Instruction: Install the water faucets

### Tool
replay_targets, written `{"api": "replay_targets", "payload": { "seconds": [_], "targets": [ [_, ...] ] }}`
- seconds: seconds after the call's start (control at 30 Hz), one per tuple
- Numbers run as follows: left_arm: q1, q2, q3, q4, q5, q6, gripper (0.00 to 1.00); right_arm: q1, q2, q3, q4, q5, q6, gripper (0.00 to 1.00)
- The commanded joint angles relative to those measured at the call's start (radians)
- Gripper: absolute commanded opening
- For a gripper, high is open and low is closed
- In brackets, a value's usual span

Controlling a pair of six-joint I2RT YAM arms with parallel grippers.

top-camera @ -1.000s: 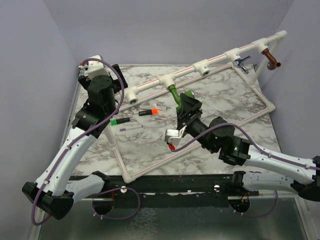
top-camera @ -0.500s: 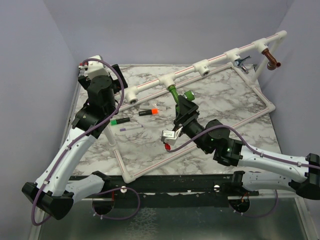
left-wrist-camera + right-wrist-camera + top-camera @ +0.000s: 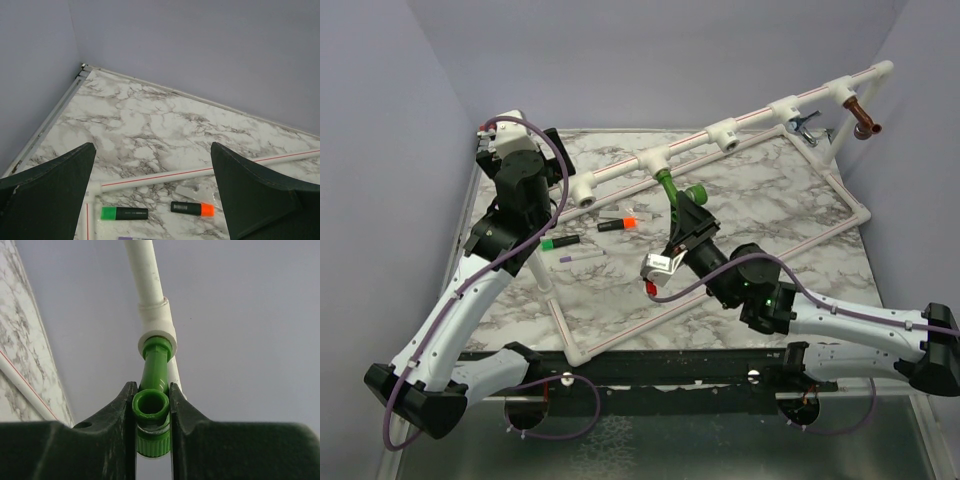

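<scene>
The green faucet (image 3: 669,190) hangs from a white tee fitting (image 3: 654,160) on the raised pipe, its threaded end in the tee's socket (image 3: 156,335). My right gripper (image 3: 683,212) is shut on it. In the right wrist view the faucet's stem (image 3: 155,367) and open spout sit squeezed between both fingers of that gripper (image 3: 151,388). A chrome faucet (image 3: 805,122) and a copper-brown faucet (image 3: 866,121) sit in fittings at the far right of the pipe. My left gripper (image 3: 152,192) stands open above the table's far left, holding nothing.
A white pipe frame (image 3: 620,335) lies on the marble table, with two empty tees (image 3: 585,190) (image 3: 725,136) on its raised bar. A green-capped marker (image 3: 560,242), an orange-capped marker (image 3: 617,222) and a purple pen (image 3: 582,256) lie near the left arm.
My right gripper has closed onto the green faucet, and the right arm has shifted slightly left. The left arm has not moved.
</scene>
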Motion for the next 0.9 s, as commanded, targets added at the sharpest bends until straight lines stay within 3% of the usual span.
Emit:
{"api": "replay_targets", "payload": {
  "seconds": [0.0,0.37,0.87],
  "targets": [
    [-0.047,0.034,-0.101,-0.360,0.165,0.029,0.99,0.003,0.040,-0.007,0.042,0.037,0.171,0.01],
    [-0.047,0.032,-0.101,-0.359,0.161,0.029,0.99,0.003,0.077,0.088,0.009,0.021,0.765,0.01],
    [-0.050,0.028,-0.102,-0.359,0.160,0.026,0.99,0.003,0.100,0.099,0.098,0.065,1.581,0.01]
  ]
}}
